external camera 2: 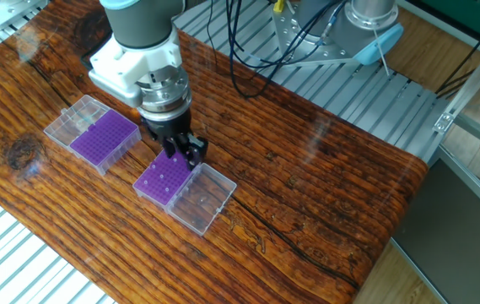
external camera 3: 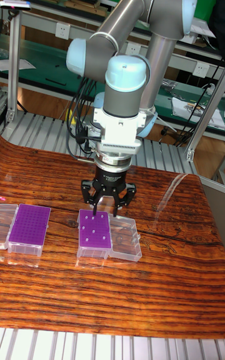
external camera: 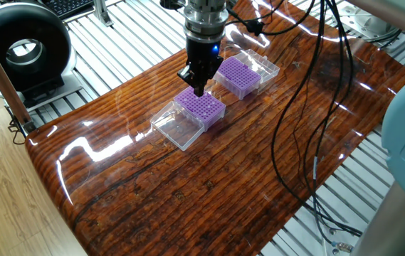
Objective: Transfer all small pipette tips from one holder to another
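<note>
So my gripper [external camera 3: 105, 209] is hanging right over the far edge of the near purple rack [external camera 3: 94, 234], fingers pointing straight down. They're spread apart and holding nothing.

Containers: two purple grid racks on the wooden table [external camera 2: 307, 181], each with a clear hinged lid flopped open beside it. The one under me has its clear lid [external camera 3: 124, 238] lying flat at 3 o'clock in the tall view, touching the rack. In that rack I can see a few small pipette tips [external camera 3: 92, 230] as pale dots scattered over the grid, most holes look bare.

The other purple rack [external camera 3: 31, 225] sits well apart at 9 o'clock from the first, with its own lid [external camera 3: 5, 220] further out at 9 o'clock. Its holes look empty.
</note>
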Controlling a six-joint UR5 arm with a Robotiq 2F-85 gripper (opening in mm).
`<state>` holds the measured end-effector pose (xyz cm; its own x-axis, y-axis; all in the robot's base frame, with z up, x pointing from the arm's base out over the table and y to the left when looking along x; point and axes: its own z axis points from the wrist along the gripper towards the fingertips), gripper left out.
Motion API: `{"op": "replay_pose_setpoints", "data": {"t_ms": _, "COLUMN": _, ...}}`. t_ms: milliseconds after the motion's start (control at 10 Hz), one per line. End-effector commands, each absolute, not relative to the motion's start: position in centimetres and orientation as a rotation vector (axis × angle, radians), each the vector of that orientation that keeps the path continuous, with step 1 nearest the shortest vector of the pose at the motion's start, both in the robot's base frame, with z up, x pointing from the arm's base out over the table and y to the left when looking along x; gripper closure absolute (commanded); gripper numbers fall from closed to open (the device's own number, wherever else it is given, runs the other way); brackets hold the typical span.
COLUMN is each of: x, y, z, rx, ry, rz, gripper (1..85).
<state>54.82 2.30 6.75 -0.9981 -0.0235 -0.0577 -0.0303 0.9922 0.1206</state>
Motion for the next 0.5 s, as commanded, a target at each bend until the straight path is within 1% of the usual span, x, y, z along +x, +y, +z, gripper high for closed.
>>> {"op": "replay_pose_setpoints", "data": {"t_ms": 0, "x": 54.7, "y": 2.6, "z": 6.6, "rx": -0.019, "ry": 3.067, "rz": 0.203, "gripper": 35.0}}
{"op": "replay_pose_setpoints", "data": {"t_ms": 100, "x": 54.5, "y": 2.3, "z": 6.5, "rx": -0.022, "ry": 3.074, "rz": 0.187, "gripper": 45.7}}
{"op": "replay_pose_setpoints", "data": {"t_ms": 300, "x": 54.8, "y": 0.8, "z": 6.4, "rx": 0.077, "ry": 3.072, "rz": 0.101, "gripper": 84.3}}
{"op": "replay_pose_setpoints", "data": {"t_ms": 400, "x": 54.6, "y": 0.3, "z": 6.3, "rx": 0.085, "ry": 3.076, "rz": 0.073, "gripper": 84.3}}
